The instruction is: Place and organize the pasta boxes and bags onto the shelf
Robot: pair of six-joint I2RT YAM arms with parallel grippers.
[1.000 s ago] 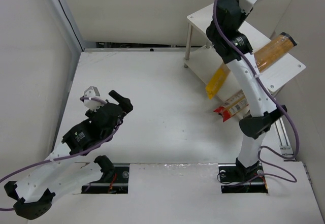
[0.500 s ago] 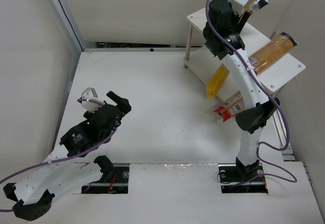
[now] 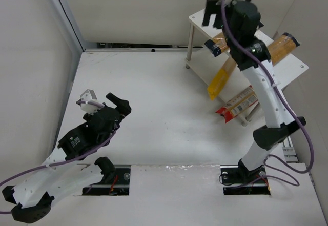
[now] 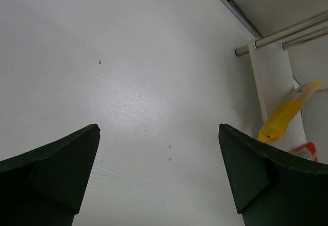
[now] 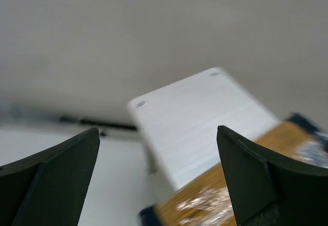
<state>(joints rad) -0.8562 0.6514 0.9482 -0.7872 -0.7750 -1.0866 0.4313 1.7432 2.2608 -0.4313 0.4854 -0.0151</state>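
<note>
Starting on the left side of the bench (image 3: 164, 118), you see the left gripper (image 3: 120, 102) hovering over the bare surface, its fingers spread wide and holding nothing. Near the right edge you find the red pack (image 3: 237, 104), lying slanted just beside the near leg of the shelf (image 3: 293, 66); whether it rests on the lower board or on the bench, I cannot tell. Just behind it the yellow pack (image 3: 219, 81) sticks out from under the top board, on the left side of the shelf. The shelf stands in the far right corner of the bench. On its top board an orange-brown pack (image 3: 283, 45) lies slanted at the right edge. A second orange-brown pack (image 3: 218, 42) lies with its black end over the left edge, the rest hidden under the right arm (image 3: 266, 87). The right gripper (image 3: 215, 8) is above the far left corner of the top board, released, its fingers apart and touching no pack.
</note>
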